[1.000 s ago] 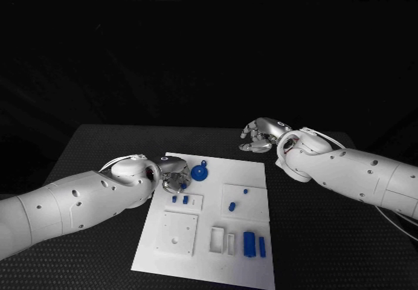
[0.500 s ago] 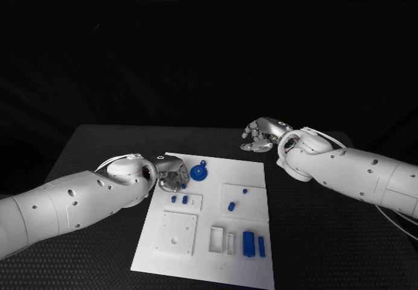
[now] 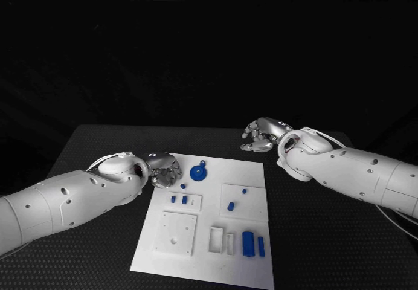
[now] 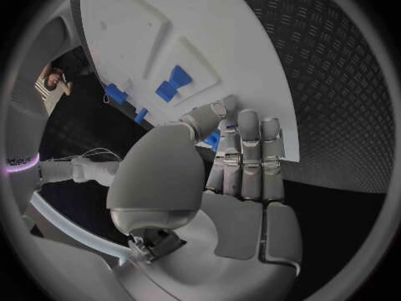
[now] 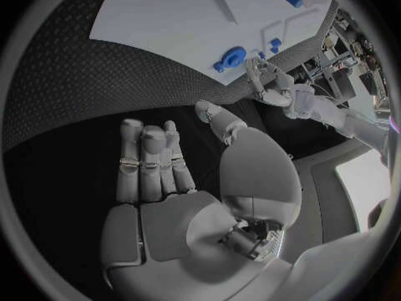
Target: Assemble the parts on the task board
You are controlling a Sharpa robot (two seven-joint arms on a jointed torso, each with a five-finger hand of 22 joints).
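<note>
White task board, blue round part, small blue pieces

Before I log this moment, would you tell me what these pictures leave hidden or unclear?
- Left hand, head view: its own back hides the fingertips, so any touch on the task board is unclear.
- Blue round part, left wrist view: fingers cover most of it.
- Small blue pieces, head view: too small to tell shapes.

The white task board lies flat mid-table, small blue parts scattered over it.
</note>
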